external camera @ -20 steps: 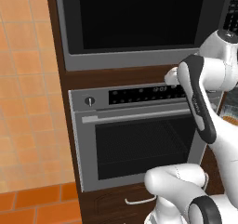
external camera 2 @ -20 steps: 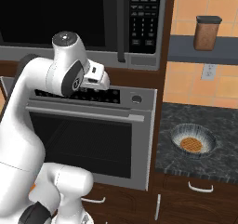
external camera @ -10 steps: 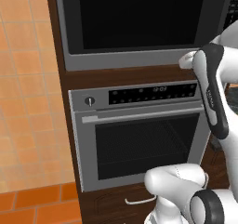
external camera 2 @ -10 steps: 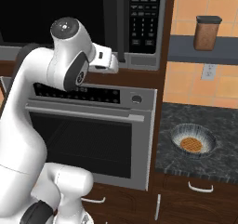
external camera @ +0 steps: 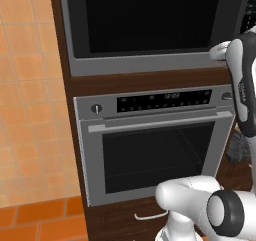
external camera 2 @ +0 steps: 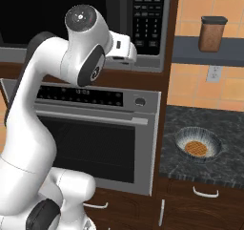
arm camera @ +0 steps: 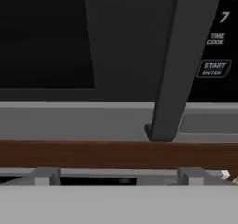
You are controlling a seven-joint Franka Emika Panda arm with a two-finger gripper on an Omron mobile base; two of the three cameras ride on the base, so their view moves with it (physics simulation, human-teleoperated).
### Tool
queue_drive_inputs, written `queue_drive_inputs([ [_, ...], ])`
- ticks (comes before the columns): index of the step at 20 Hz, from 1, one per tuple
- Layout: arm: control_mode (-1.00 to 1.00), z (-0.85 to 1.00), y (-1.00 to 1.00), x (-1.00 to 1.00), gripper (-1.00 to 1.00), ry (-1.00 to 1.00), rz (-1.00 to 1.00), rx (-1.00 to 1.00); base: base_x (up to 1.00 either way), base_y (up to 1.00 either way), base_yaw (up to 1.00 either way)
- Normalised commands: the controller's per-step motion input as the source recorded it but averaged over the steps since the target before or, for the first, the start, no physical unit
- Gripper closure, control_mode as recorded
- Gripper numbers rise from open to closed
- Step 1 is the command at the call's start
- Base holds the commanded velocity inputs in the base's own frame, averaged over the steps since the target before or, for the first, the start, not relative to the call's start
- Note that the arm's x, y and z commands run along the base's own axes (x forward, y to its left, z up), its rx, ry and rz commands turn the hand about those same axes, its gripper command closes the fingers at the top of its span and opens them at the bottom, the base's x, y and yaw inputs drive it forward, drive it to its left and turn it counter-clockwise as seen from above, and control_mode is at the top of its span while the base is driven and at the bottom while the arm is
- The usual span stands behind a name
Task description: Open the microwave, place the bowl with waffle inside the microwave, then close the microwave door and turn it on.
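So my tool is spread wide, nothing in it, sitting low in front of the microwave door. The handle runs vertical, just up and right of me, its lower end nearest. Bowl is off on the bench.

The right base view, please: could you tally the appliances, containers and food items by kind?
Microwave: 1
Oven: 1
Bowl on the counter: 1
Waffle in the bowl: 1
Brown canister on the shelf: 1
Total: 5
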Motion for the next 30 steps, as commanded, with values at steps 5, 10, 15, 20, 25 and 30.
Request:
queue_drive_inputs([
  [5,-1.0,0.33,-0.38,0.13,-1.0,-0.07,0.0,0.0,0.0,0.0,0.0],
  [10,-1.0,0.3,-0.21,0.35,-1.0,0.0,0.0,0.0,0.0,0.0,0.0],
  [15,-1.0,0.01,-0.15,0.51,-1.0,-0.02,0.0,0.0,0.0,0.0,0.0],
  [20,-1.0,-0.08,0.0,0.44,-1.0,-0.17,0.0,0.0,0.0,0.0,0.0],
  [25,-1.0,-0.3,0.15,0.49,1.0,-0.3,0.0,0.0,0.0,0.0,0.0],
  [30,-1.0,-0.13,0.45,0.83,1.0,-0.09,0.0,0.0,0.0,0.0,0.0],
])
